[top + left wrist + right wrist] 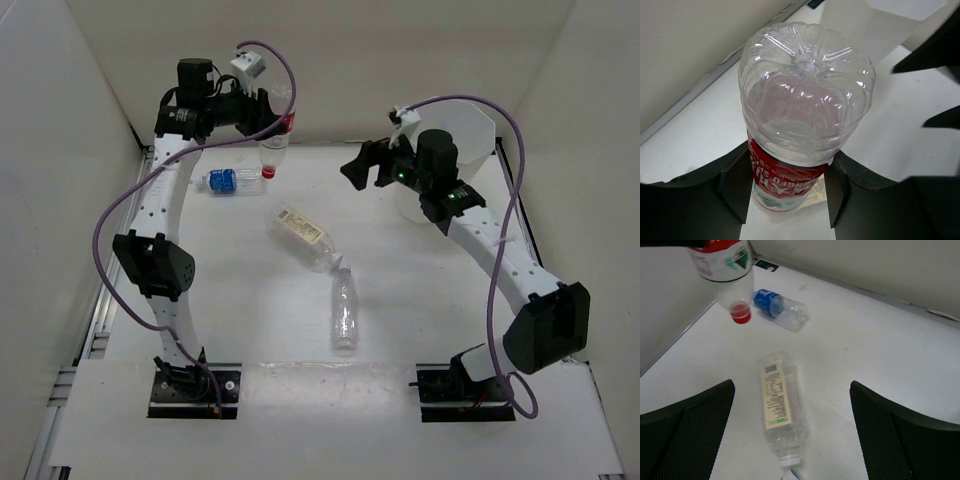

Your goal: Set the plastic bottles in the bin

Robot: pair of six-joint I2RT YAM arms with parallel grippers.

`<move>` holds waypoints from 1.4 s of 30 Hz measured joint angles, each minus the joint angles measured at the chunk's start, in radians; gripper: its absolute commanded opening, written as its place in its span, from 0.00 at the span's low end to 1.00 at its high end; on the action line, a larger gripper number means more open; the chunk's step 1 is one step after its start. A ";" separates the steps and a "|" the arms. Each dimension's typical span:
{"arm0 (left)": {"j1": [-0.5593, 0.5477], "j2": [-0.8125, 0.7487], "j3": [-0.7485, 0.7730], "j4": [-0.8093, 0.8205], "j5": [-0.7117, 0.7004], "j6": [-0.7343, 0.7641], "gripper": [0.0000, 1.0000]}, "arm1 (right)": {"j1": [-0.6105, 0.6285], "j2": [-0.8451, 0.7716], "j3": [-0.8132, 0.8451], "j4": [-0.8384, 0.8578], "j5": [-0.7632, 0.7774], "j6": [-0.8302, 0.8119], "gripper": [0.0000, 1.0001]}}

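Far left, the blue-labelled bottle lies on its side; just right of it the left gripper is clamped around the red-labelled bottle, held upside down with its red cap lowermost. In the middle the yellowish-labelled bottle and an unlabelled bottle lie flat, necks nearly meeting, with the right gripper hanging beyond them, jaws spread wide and holding nothing. The bin stands far right, behind that arm.

The red-labelled bottle hangs cap-down; blue-labelled, yellowish-labelled and unlabelled ones lie flat; bin stands far right.
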 measured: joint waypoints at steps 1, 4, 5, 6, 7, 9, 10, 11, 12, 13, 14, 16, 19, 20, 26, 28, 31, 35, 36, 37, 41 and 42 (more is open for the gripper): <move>0.008 0.004 0.005 0.018 0.044 -0.024 0.10 | 0.015 0.016 0.003 0.022 -0.023 0.006 0.99; 0.007 0.004 0.005 0.037 0.174 -0.072 0.10 | 0.047 0.051 0.009 0.061 -0.064 0.010 0.99; 0.000 0.004 0.005 0.043 0.211 -0.085 0.10 | 0.055 0.057 0.011 0.069 -0.071 0.011 0.99; -0.011 0.004 0.005 0.048 0.242 -0.095 0.10 | 0.061 0.061 0.013 0.080 -0.078 0.011 0.99; -0.020 0.004 0.005 0.053 0.268 -0.102 0.10 | 0.066 0.064 0.014 0.092 -0.088 0.010 0.99; -0.040 0.004 0.010 0.056 0.317 -0.115 0.10 | 0.070 0.067 0.027 0.108 -0.114 0.010 0.99; -0.047 0.005 0.015 0.059 0.338 -0.121 0.10 | 0.070 0.070 0.039 0.114 -0.130 0.010 0.99; -0.056 0.005 0.021 0.063 0.357 -0.126 0.10 | 0.070 0.076 0.055 0.122 -0.152 0.010 0.99; -0.064 0.005 0.031 0.067 0.376 -0.129 0.10 | 0.070 0.081 0.071 0.136 -0.174 0.011 0.99; -0.069 0.005 0.040 0.073 0.396 -0.133 0.10 | 0.071 0.085 0.084 0.149 -0.192 0.012 0.99; -0.072 0.005 0.048 0.079 0.415 -0.135 0.10 | 0.072 0.086 0.086 0.164 -0.206 0.015 0.99; -0.073 0.005 0.061 0.091 0.453 -0.142 0.10 | 0.072 0.087 0.086 0.192 -0.230 0.027 0.99; -0.075 0.005 0.063 0.106 0.503 -0.151 0.10 | 0.075 0.105 0.086 0.252 -0.266 0.059 0.99; -0.075 0.005 0.062 0.106 0.520 -0.156 0.10 | 0.079 0.114 0.086 0.270 -0.278 0.066 0.99; -0.087 0.008 0.043 0.123 0.579 -0.159 0.15 | 0.100 0.199 0.135 0.291 -0.341 0.091 0.97; -0.101 0.010 0.042 0.124 0.597 -0.159 0.15 | 0.109 0.229 0.167 0.293 -0.358 0.093 0.92; -0.120 0.011 0.037 0.134 0.600 -0.158 0.21 | 0.117 0.239 0.177 0.297 -0.383 0.105 0.66; -0.114 0.013 0.015 0.154 0.594 -0.171 0.38 | 0.126 0.246 0.191 0.285 -0.399 0.104 0.09; -0.111 0.013 0.010 0.155 0.586 -0.176 0.45 | 0.126 0.249 0.198 0.278 -0.402 0.106 0.04; -0.109 0.015 0.008 0.156 0.585 -0.182 0.50 | 0.127 0.251 0.203 0.267 -0.401 0.106 0.04; -0.105 0.015 0.003 0.158 0.587 -0.185 0.81 | 0.129 0.249 0.203 0.253 -0.386 0.106 0.02; -0.101 0.015 0.002 0.160 0.579 -0.188 0.89 | 0.131 0.245 0.200 0.245 -0.366 0.104 0.01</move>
